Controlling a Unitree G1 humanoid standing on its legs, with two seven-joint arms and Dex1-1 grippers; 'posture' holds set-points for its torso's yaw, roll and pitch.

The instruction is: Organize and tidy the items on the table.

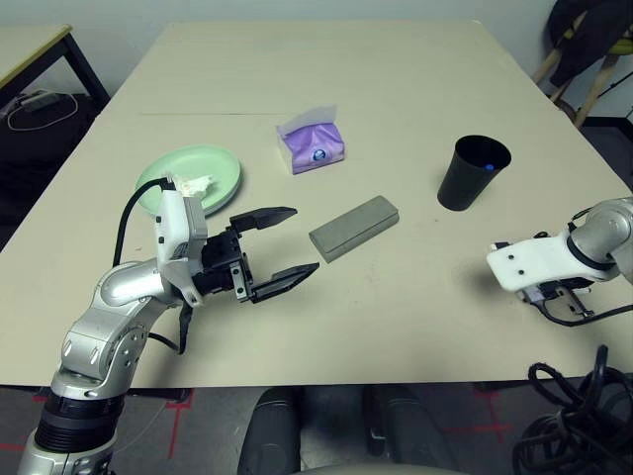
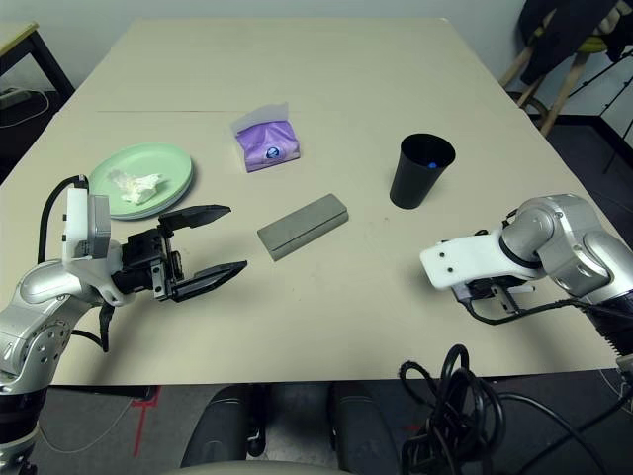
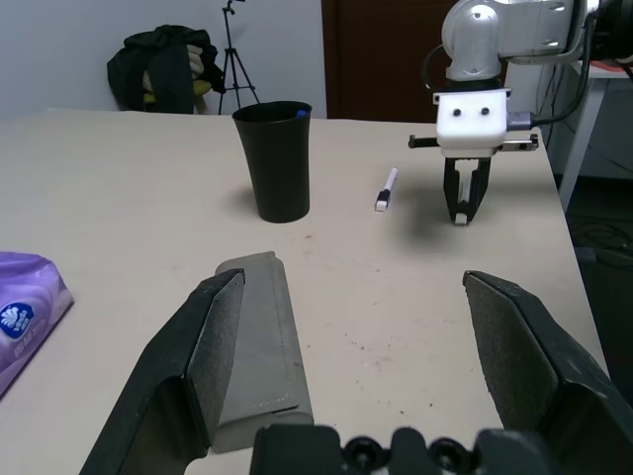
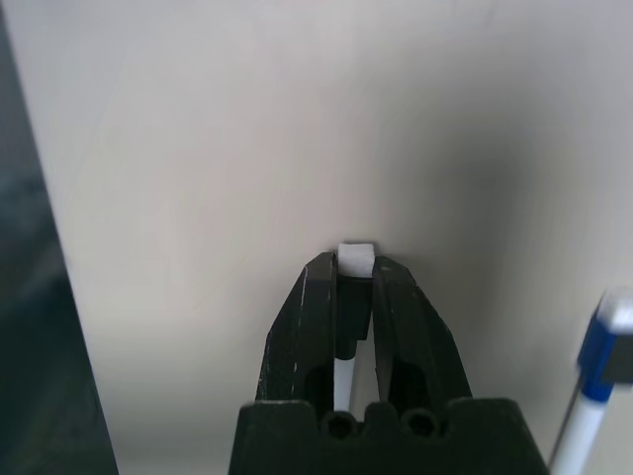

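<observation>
My right gripper [image 4: 356, 267] points down at the table [image 1: 396, 69] near its right edge, shut on a thin white marker pen [image 4: 355, 257] whose end shows at the fingertips. A second white pen with a blue cap [image 3: 386, 188] lies beside it, toward the black cup [image 1: 473, 173]. My left gripper [image 1: 305, 239] is open, just left of the grey glasses case [image 1: 354, 228] and apart from it. Behind the left wrist, a pale green plate [image 1: 213, 173] holds a crumpled white tissue [image 1: 198, 184].
A purple tissue pack [image 1: 314, 143] lies behind the case at mid-table. Something blue shows inside the cup [image 1: 489, 165]. A dark-legged side table [image 1: 40, 45] stands at far left. Black cables [image 2: 455, 396] hang off the front right edge.
</observation>
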